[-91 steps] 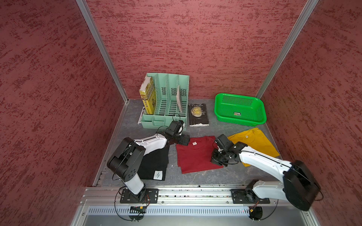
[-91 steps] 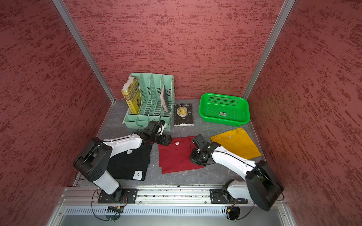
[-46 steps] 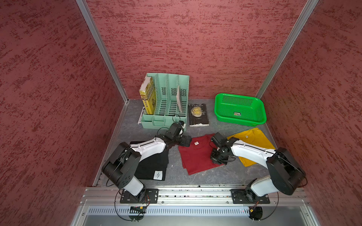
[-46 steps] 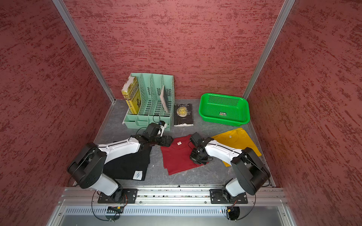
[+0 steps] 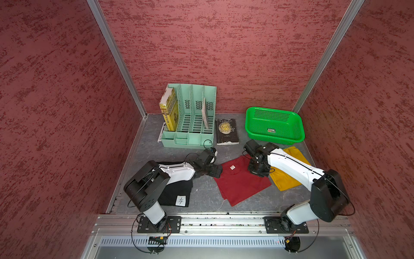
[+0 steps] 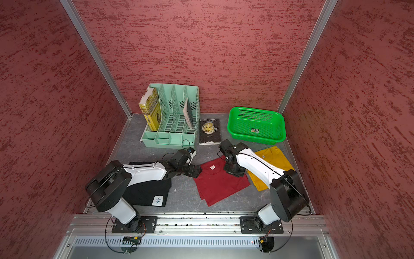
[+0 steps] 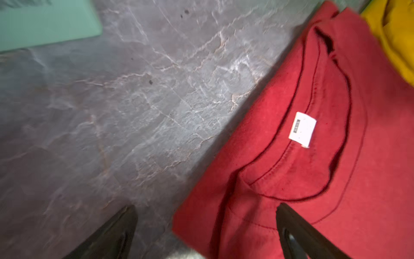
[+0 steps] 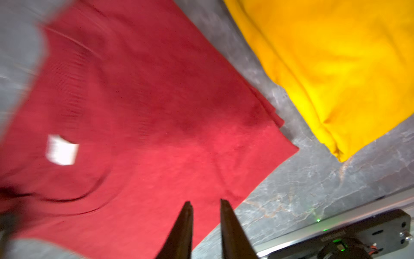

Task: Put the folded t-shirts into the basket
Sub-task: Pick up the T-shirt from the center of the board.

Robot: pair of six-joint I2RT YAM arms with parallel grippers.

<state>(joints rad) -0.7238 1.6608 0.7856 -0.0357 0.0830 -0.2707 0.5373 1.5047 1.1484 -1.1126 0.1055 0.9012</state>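
Red t-shirt [image 5: 243, 182] lies flat on the table [image 5: 201, 195], well short of the basket [image 5: 257, 134]; your left gripper [image 7: 206, 205] is spread wide astride its collar corner, right gripper [image 8: 205, 200] barely apart over the opposite edge, nothing clamped, which looks like setup for a two-arm lift.

Black book [image 5: 227, 131]: "Moon and Sixpence"

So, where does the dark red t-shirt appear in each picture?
In a top view: the dark red t-shirt lies mid-table, between the black t-shirt and the yellow t-shirt.
In a top view: same spot.
Left wrist: its collar end, beside bare table.
Right wrist: most of the picture, beside the yellow t-shirt.
Shared landmark: its white neck tag.
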